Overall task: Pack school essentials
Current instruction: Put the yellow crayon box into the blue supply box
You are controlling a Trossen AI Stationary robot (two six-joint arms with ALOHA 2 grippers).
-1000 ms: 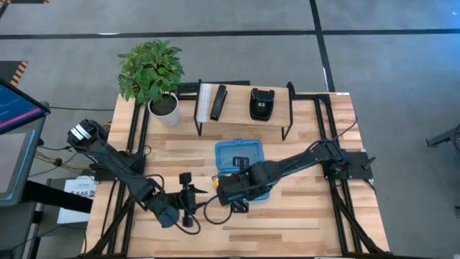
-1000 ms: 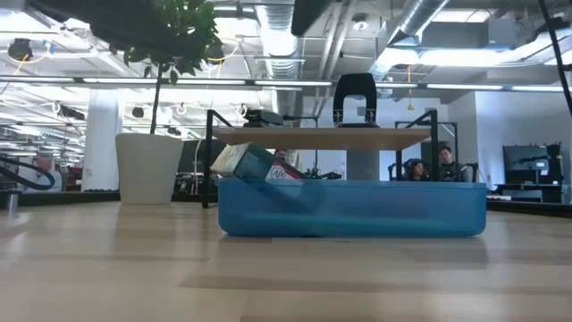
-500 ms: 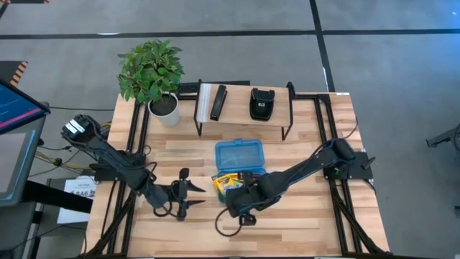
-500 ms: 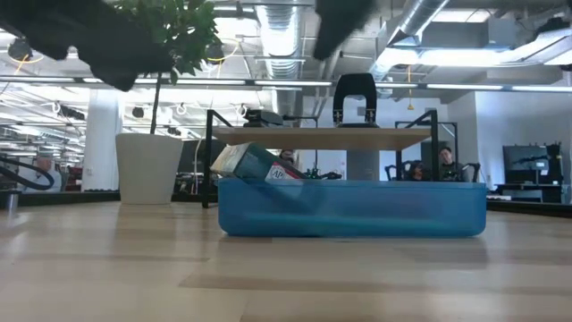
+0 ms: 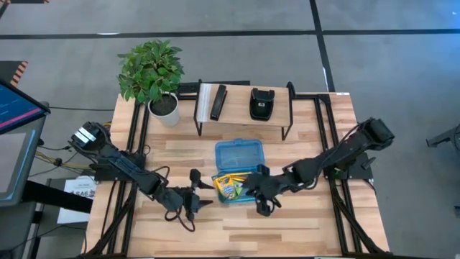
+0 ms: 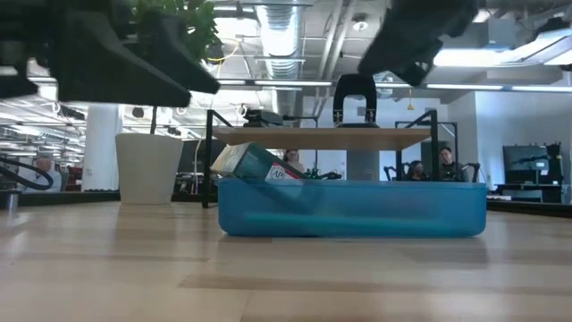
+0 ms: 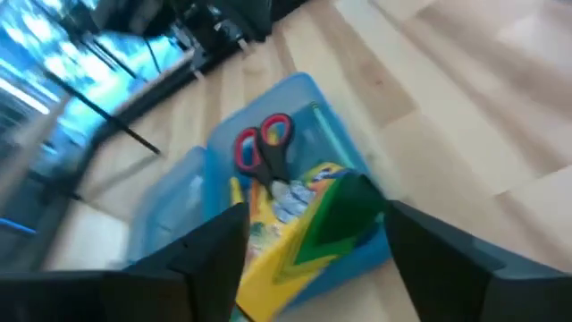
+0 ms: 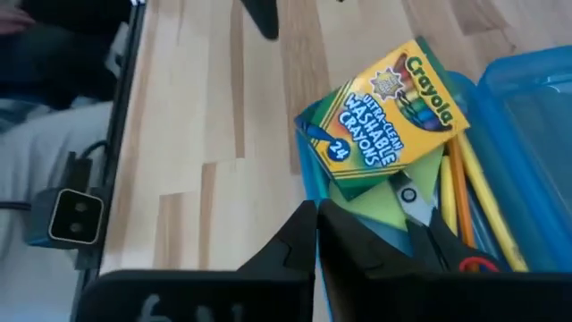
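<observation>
The blue box [image 5: 238, 169] sits open near the middle of the tabletop [image 5: 302, 216], its lid [image 5: 239, 153] laid back toward the far edge. The crayon box [image 5: 229, 185] lies tilted across the box's near-left corner, one end riding over the rim; in the low view only its raised end [image 6: 246, 161] clears the wall. Beneath it in the right wrist view a green pad [image 8: 407, 183] is partly covered, and the yellow and orange pencils [image 8: 478, 201] lie inside the box. The scissors [image 7: 264, 152] lie inside, red handles plain, blades blurred. A pen or eraser cannot be made out.

The left tool [image 5: 198, 196] hovers just left of the box, fingers spread and grasping nothing. The right tool [image 5: 263, 196] hangs at the box's near-right corner, fingers pressed together and empty.

On the shelf [image 5: 244, 115] by the far edge lie a black bar [image 5: 218, 102] and a rigid black object; a plant [image 5: 152, 72] stands at the far-left corner.
</observation>
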